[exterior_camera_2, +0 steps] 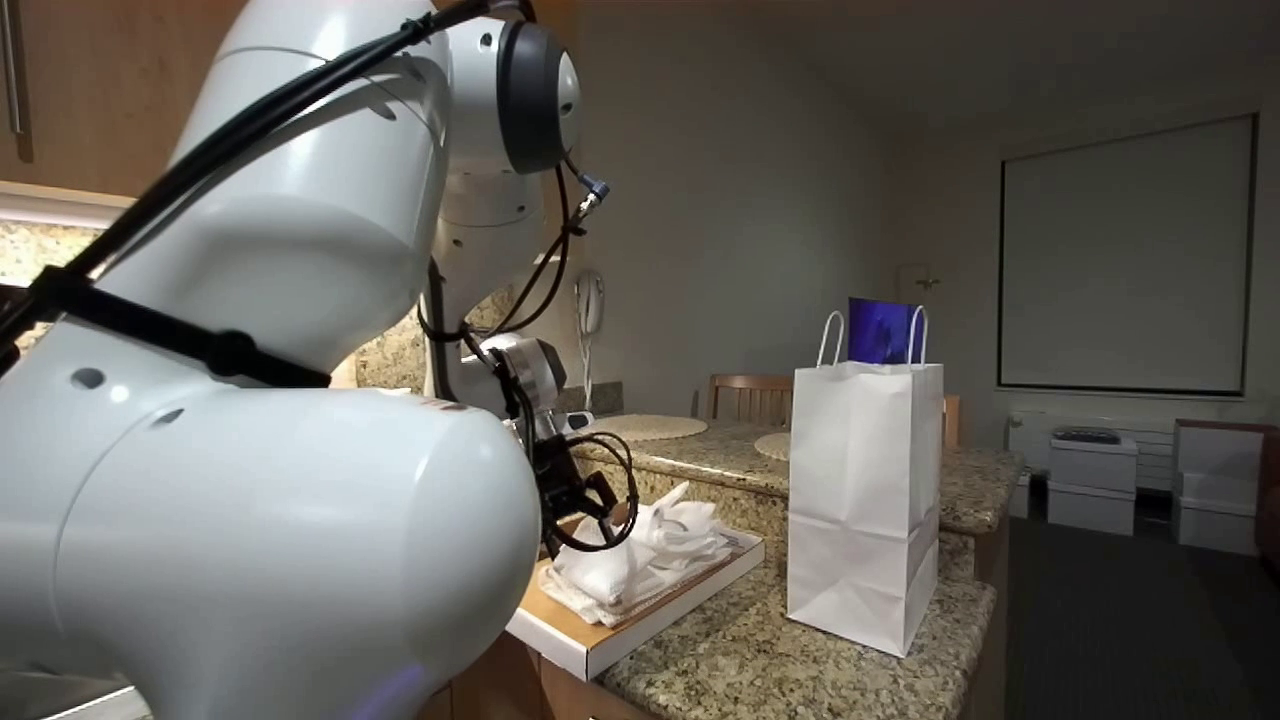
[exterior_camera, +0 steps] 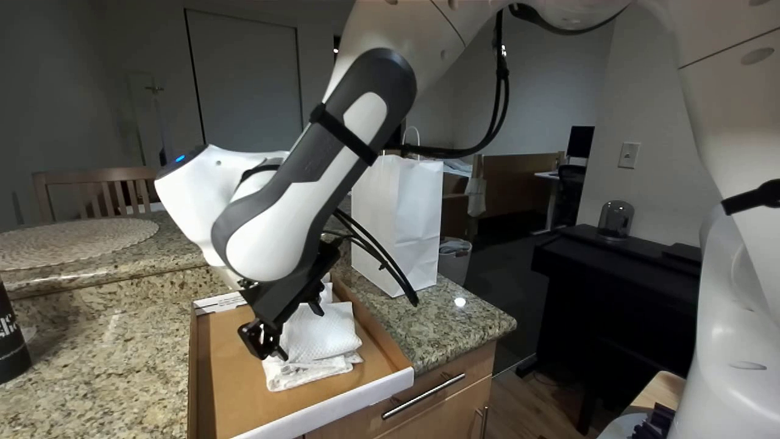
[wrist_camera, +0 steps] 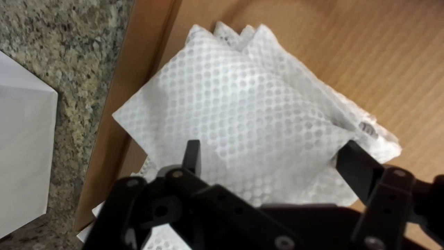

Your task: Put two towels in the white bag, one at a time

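Observation:
White dotted towels (exterior_camera: pixel 329 332) lie folded and piled in a shallow cardboard tray (exterior_camera: pixel 228 366), also seen in an exterior view (exterior_camera_2: pixel 612 575). The top towel (wrist_camera: pixel 236 93) fills the middle of the wrist view. More white cloth (exterior_camera_2: pixel 690 525) lies at the tray's far part; part of it shows at the bottom of the wrist view (wrist_camera: pixel 165 239). My gripper (wrist_camera: pixel 271 147) is open above the pile, fingers wide apart with towel below and between them. In an exterior view the gripper (exterior_camera: pixel 301 332) is tilted over the pile. The white paper bag (exterior_camera_2: pixel 850 490) stands upright beside the tray, handles up; a blue-purple item shows at its open top.
The bag (exterior_camera: pixel 399 225) stands near the granite counter's edge (exterior_camera: pixel 487 323). A raised granite ledge (exterior_camera: pixel 91 274) with woven placemats (exterior_camera: pixel 73 241) runs behind the tray. A black container (exterior_camera: pixel 9 341) stands at the far left. Black cables (exterior_camera: pixel 384 262) hang from the wrist.

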Robot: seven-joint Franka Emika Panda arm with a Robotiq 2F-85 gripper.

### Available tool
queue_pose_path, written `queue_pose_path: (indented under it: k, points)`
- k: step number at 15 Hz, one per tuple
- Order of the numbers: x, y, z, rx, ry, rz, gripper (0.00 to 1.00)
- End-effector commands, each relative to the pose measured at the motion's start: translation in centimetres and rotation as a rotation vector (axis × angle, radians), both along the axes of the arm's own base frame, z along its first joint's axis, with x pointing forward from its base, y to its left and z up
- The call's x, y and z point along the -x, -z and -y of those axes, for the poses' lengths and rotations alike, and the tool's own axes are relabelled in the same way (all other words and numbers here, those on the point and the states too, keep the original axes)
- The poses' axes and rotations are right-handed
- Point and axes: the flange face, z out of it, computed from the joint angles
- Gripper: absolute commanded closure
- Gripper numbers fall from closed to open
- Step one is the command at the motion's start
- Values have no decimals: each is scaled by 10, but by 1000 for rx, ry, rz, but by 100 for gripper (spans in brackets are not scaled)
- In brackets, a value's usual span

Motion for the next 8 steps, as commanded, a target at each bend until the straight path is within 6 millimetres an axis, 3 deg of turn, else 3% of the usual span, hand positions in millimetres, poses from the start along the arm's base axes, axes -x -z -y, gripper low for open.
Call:
queue_pose_path:
  k: [1, 8]
  points:
    - [15, 1, 0, 11, 26, 3, 0]
    - [30, -17, -19, -30, -11, 25, 0]
